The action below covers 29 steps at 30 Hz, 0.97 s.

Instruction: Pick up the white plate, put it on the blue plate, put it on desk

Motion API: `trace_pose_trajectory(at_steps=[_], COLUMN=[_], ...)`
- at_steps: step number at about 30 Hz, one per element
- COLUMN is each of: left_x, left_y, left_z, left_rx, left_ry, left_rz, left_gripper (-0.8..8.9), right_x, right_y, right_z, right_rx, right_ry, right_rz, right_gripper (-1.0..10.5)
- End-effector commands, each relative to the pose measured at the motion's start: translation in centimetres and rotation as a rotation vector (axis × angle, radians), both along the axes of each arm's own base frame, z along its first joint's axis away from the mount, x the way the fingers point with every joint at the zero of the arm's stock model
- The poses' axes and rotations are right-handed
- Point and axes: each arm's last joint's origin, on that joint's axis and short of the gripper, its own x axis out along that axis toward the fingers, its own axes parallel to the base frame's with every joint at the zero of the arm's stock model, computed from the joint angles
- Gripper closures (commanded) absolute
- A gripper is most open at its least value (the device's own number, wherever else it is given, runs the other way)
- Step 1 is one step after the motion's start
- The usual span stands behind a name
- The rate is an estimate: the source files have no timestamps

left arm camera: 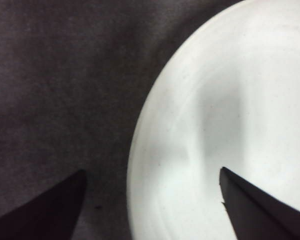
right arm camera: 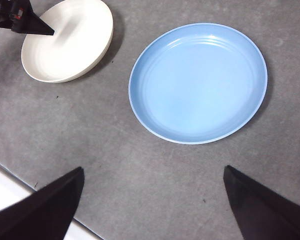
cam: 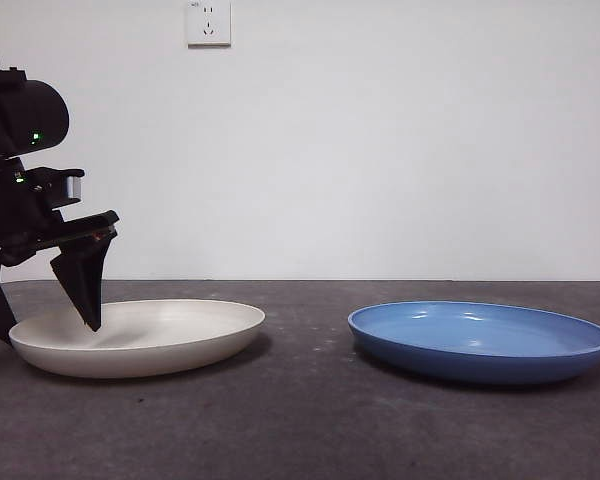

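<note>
**Wall, socket, pale strip**

From my seat, little besides the job's own items shows. Behind the far edge of the table I see a plain white wall [cam: 380, 140] filling the upper part of the front view. High on it, left of centre, sits a white socket [cam: 208, 22], its top cut off by the frame; I can make out dark slots on its face and some tiny marking I cannot read. In the right wrist view a pale strip [right arm camera: 10, 192] runs along one table edge; what it is I cannot tell.
</note>
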Motion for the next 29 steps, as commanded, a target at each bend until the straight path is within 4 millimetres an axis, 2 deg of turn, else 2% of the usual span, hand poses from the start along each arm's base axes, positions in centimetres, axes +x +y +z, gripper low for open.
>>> trace_pose_trajectory(at_steps=[1, 6, 12, 16, 23, 29], left_x=[0.6, 0.6, 0.6, 0.4, -1.0, -2.9], left_y=[-0.1, -0.1, 0.0, 0.2, 0.3, -0.9], left_z=[0.1, 0.1, 0.2, 1.2, 5.7, 9.4], left_rx=[0.0, -0.002, -0.003, -0.011, -0.09, -0.223], left_ry=[-0.009, -0.009, -0.013, -0.042, -0.172, -0.258], left_rz=[-0.001, 0.003, 0.008, 0.021, 0.019, -0.016], left_gripper=[5.49, 8.04, 8.05, 8.05, 8.05, 8.05], right_x=[0.1, 0.1, 0.1, 0.1, 0.1, 0.1], right_y=[0.0, 0.0, 0.0, 0.0, 0.1, 0.1], right_z=[0.6, 0.6, 0.6, 0.6, 0.6, 0.6], right_rx=[0.008, 0.008, 0.008, 0.008, 0.009, 0.013], right_ry=[-0.017, -0.018, -0.017, -0.017, -0.023, -0.02], right_rz=[-0.003, -0.003, -0.003, -0.003, -0.003, -0.007], right_gripper=[5.0, 5.0, 5.0, 5.0, 5.0, 5.0])
